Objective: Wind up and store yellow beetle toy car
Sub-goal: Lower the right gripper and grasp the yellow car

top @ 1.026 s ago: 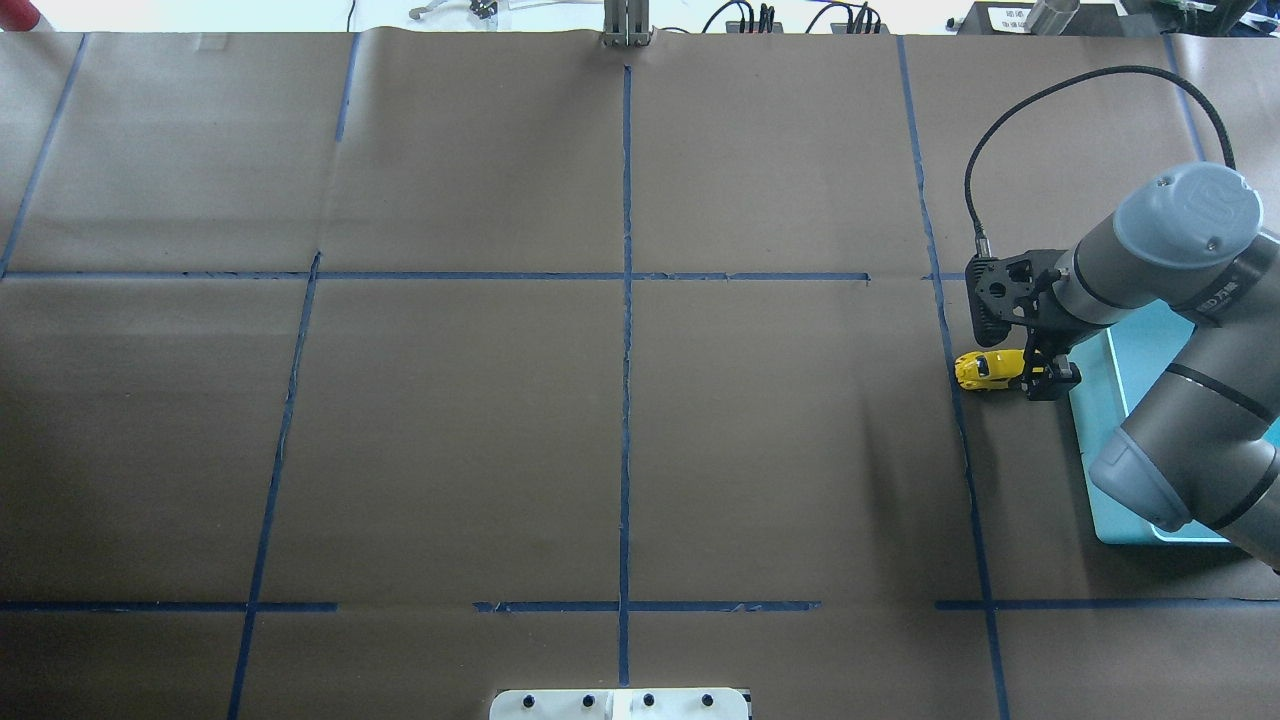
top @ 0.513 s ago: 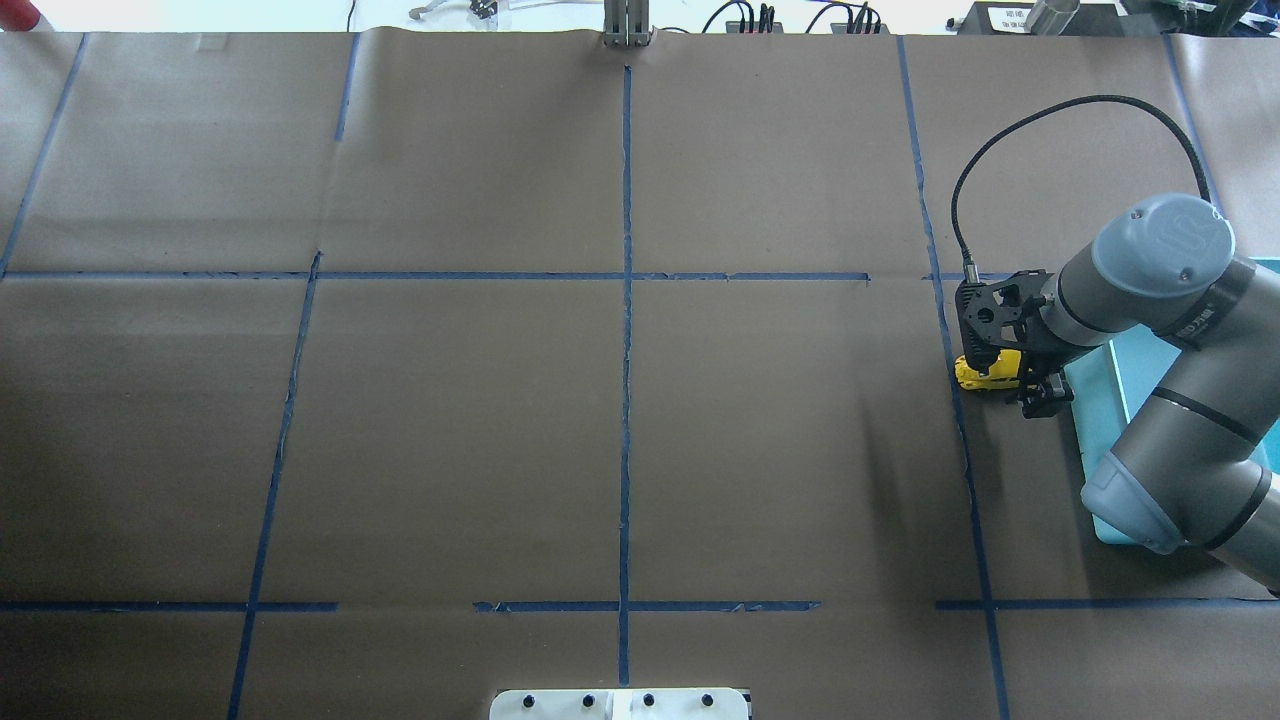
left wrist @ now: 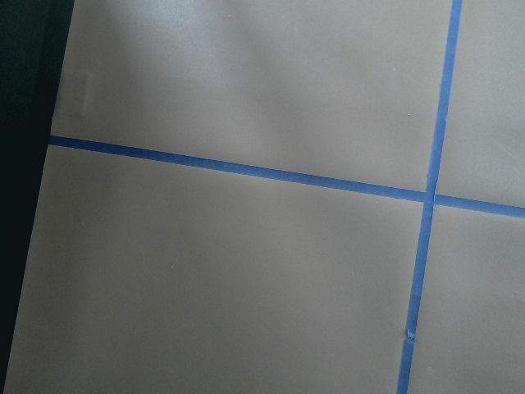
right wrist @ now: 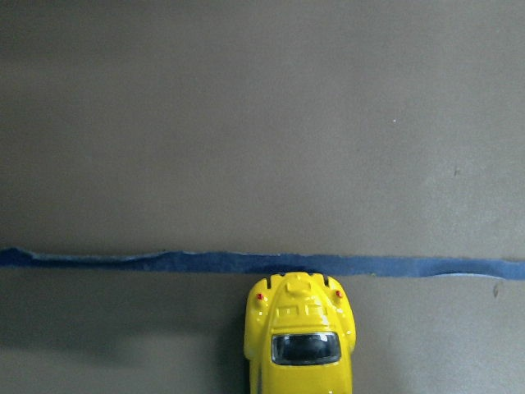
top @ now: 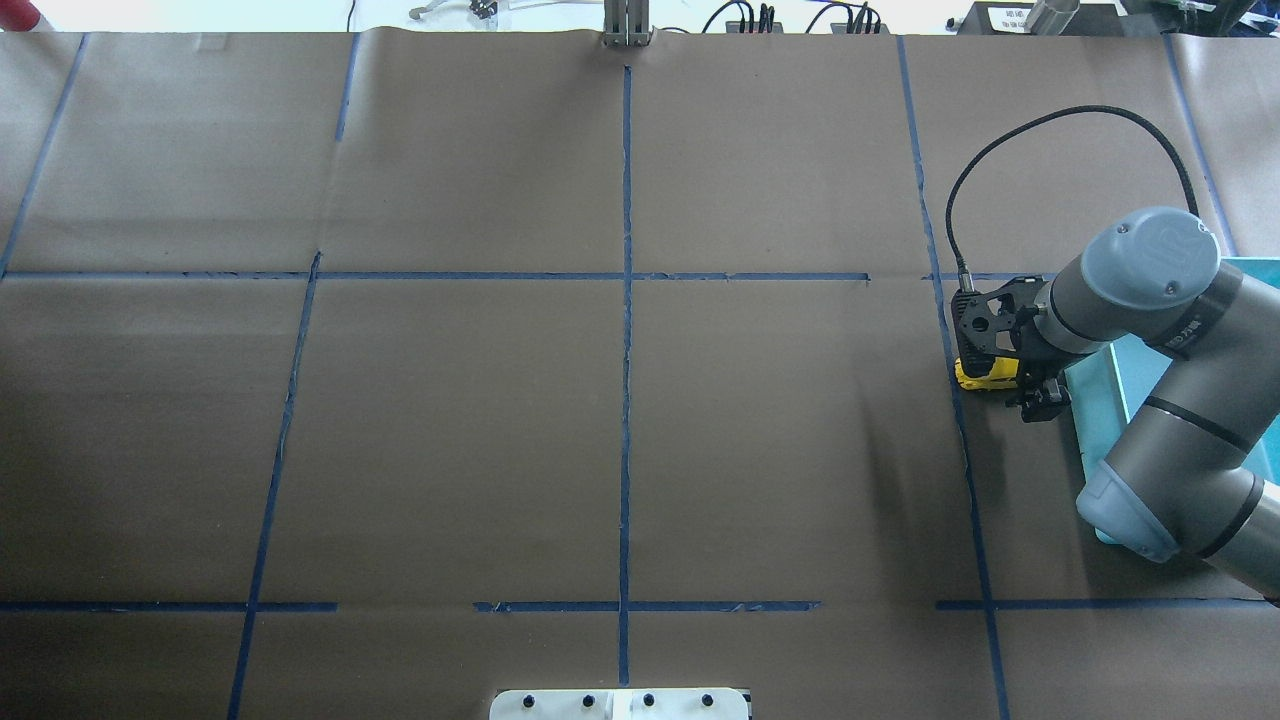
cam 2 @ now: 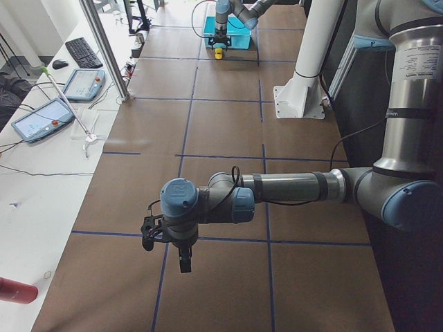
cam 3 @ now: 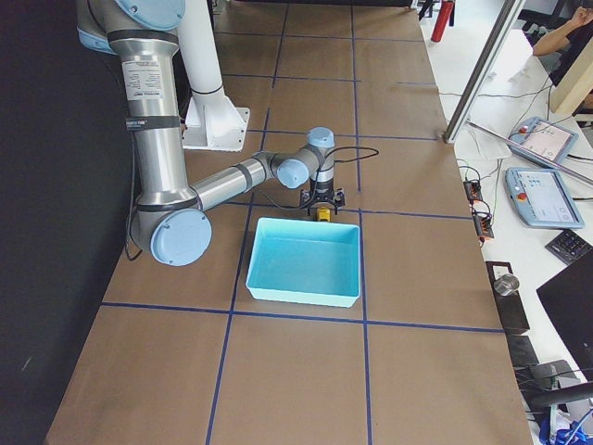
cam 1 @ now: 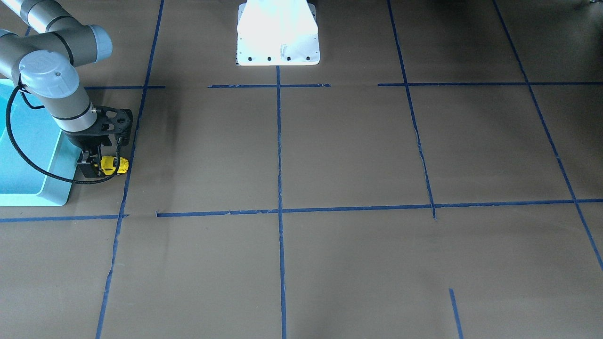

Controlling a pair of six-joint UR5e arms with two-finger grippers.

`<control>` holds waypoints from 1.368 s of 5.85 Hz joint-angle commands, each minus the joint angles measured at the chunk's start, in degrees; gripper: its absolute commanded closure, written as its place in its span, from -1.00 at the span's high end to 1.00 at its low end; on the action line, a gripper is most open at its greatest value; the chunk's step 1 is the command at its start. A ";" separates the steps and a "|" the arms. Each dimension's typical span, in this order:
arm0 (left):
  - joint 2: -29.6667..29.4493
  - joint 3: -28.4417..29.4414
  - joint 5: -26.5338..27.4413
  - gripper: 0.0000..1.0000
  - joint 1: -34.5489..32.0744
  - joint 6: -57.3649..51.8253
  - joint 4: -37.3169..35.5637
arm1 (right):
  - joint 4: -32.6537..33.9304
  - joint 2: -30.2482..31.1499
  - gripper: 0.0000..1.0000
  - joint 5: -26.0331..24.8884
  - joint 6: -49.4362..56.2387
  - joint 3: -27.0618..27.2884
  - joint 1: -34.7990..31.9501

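progress: yellow beetle toy car (top: pixel 975 372) sits on the table (top: pixel 700 450) at the overhead frame's right middle, just beside the light blue bin (top: pixel 1095 420), not in it. right gripper (top: pixel 1015 385) stands over it; its jaws are open, not pinching it. storing remains.

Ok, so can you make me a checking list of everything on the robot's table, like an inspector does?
Surface: table covered in brown paper, crossed by blue tape lines.
Job's things: yellow beetle toy car sits on the paper beside the light blue bin, not inside it.
Clutter: nothing seen.
Grippers: right gripper is low over the car, and it is open. The left gripper hangs over bare paper far from the car, open or shut unclear.
Cables: black cable loops up from the right wrist.
Surroundings: white robot base; control tablets and keyboard on a side table.
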State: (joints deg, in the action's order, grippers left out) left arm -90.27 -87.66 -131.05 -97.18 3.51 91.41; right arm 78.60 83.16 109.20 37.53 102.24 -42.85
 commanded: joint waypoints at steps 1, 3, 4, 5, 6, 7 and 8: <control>0.00 0.12 0.00 1.00 0.06 0.00 0.00 | -0.11 -0.19 1.00 -0.31 -0.26 -1.33 1.00; 0.00 0.12 0.09 1.00 0.06 0.09 0.00 | -0.20 -0.28 0.64 -1.10 -0.44 -1.25 1.01; 0.00 0.21 0.09 1.00 -0.02 0.09 -0.09 | -0.11 -0.11 -0.20 -1.10 -0.09 -0.90 0.84; 0.09 0.21 0.18 1.00 0.06 0.09 -0.09 | -0.11 -0.11 -0.70 -2.66 0.17 -0.72 1.01; 0.00 0.21 0.18 1.00 0.06 0.09 -0.09 | -0.02 -0.11 -1.00 -4.51 0.26 0.06 0.92; 0.09 0.21 0.09 1.00 0.06 0.09 -0.09 | 0.67 0.07 -1.00 -4.79 0.26 3.72 0.49; 0.09 0.21 0.09 1.00 0.06 0.09 -0.09 | 7.73 3.11 -1.00 -5.40 0.09 14.03 0.48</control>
State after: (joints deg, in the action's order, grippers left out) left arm -90.20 -87.45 -130.94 -97.12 3.60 91.32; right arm 81.38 84.16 104.39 37.73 108.43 -42.27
